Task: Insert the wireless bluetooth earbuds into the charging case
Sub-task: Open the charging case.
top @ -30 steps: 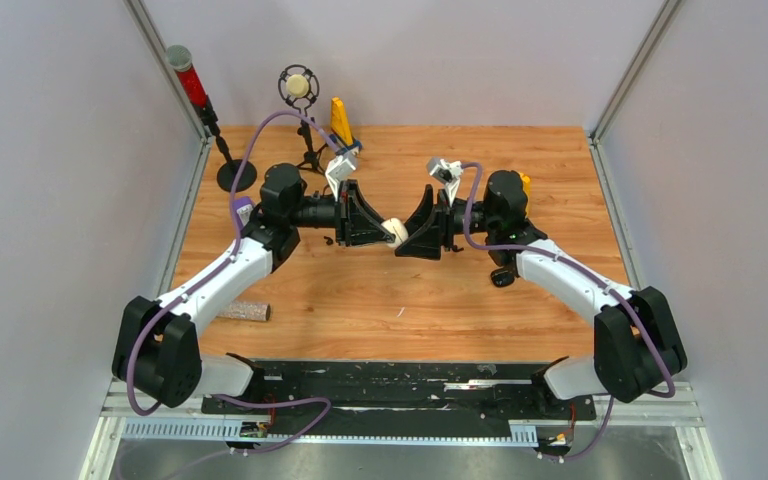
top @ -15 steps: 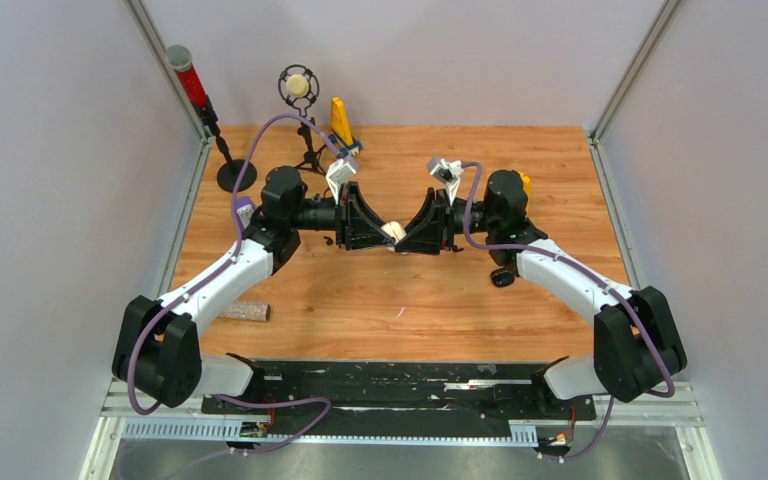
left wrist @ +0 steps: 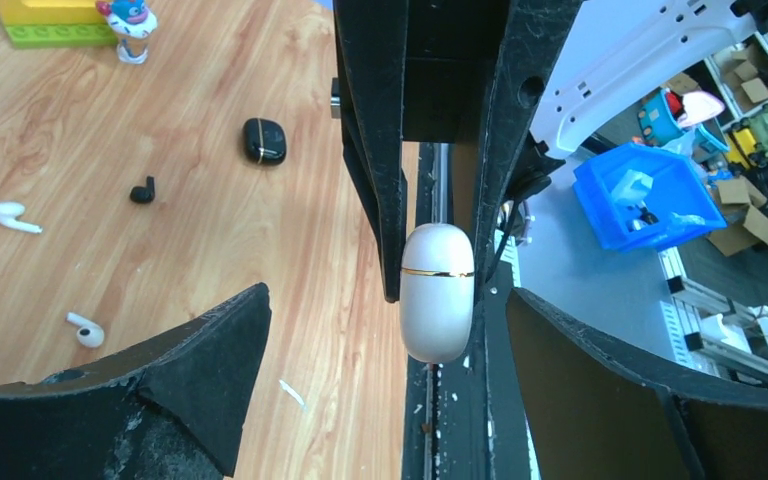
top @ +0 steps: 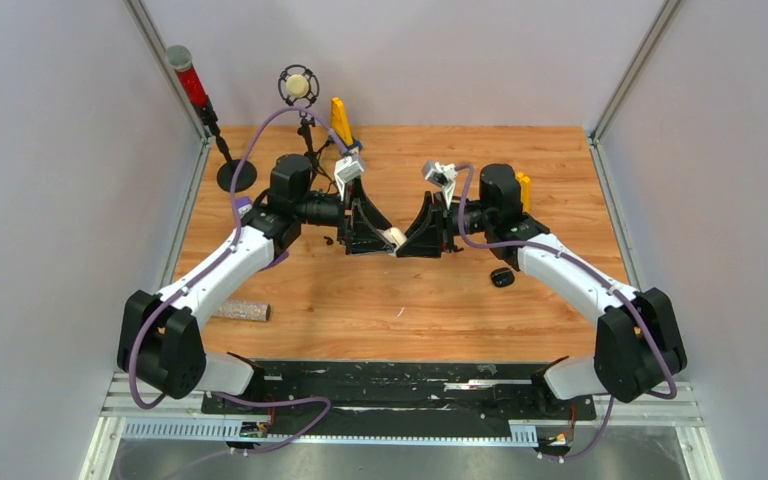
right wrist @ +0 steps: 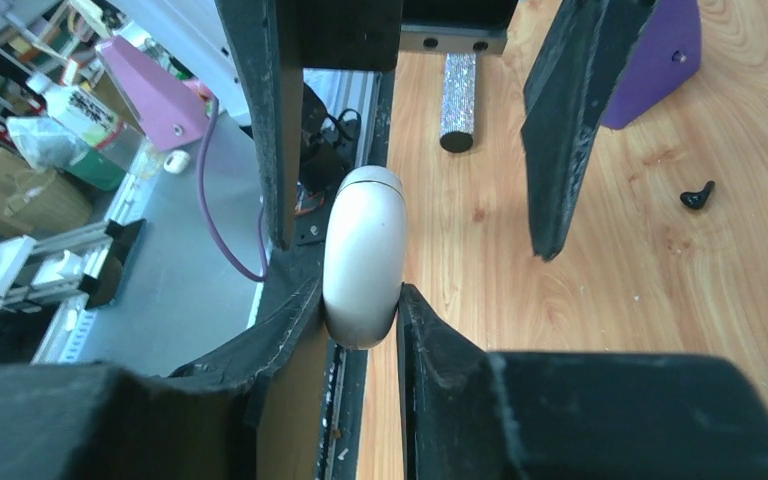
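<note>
Clamped narrowly in right gripper (right wrist: 360,292): closed white charging case (right wrist: 364,240). Flanked by wide-spread left gripper (left wrist: 385,292), apparently without contact on either side.

Both my arms reach inward, tips meeting: left gripper (left wrist: 388,302) spread wide, right gripper (right wrist: 360,300) pinched on the charging case (right wrist: 364,240)

Camera layout: one high view, two wrist views facing each other

The top camera looks down from above and behind both arms, far enough to take in the whole table (top: 360,300). Each wrist camera sits close behind its own gripper and looks out along it. The left gripper (left wrist: 385,300) and right gripper (right wrist: 360,290) face each other, and all three views share the white case (top: 395,237) between them.
</note>
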You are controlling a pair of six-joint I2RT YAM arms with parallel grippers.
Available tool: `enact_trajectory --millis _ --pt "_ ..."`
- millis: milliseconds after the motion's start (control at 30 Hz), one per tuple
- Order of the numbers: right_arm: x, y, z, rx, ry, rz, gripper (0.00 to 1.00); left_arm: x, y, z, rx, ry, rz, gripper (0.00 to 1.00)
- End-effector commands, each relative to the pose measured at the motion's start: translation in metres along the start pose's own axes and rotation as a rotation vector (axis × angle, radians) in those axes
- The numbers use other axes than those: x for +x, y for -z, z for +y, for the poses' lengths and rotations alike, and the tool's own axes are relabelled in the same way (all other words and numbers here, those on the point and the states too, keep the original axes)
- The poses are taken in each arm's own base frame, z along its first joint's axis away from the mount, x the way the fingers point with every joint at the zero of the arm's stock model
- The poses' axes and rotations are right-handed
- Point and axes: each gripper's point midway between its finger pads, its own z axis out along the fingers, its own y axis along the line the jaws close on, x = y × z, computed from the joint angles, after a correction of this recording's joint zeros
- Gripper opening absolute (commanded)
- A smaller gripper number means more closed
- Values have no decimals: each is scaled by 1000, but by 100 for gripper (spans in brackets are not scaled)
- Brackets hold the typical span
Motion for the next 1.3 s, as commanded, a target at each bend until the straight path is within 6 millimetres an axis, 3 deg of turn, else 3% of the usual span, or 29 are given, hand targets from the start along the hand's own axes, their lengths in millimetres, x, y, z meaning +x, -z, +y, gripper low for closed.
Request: enact_trajectory --millis 0,267,433,600,867,1033,1267 --pt "3 6 16 -39 97 64 8 4 11 3 -44 -102 76 96" --pt "21 13 11 22 131 128 7 20 19 -1 -58 -219 193 96" --pt "26 15 4 54 165 149 8 40 5 -1 -68 -274 264 96" --pt "34 13 4 32 162 158 9 47 -5 -5 -32 -274 280 93" --pt "40 12 7 17 206 167 9 55 -16 -13 27 -242 292 78" --pt "44 11 7 18 218 172 9 53 -19 -15 47 -223 286 60" --pt "48 10 3 25 216 184 9 51 -19 -20 64 -215 275 56"
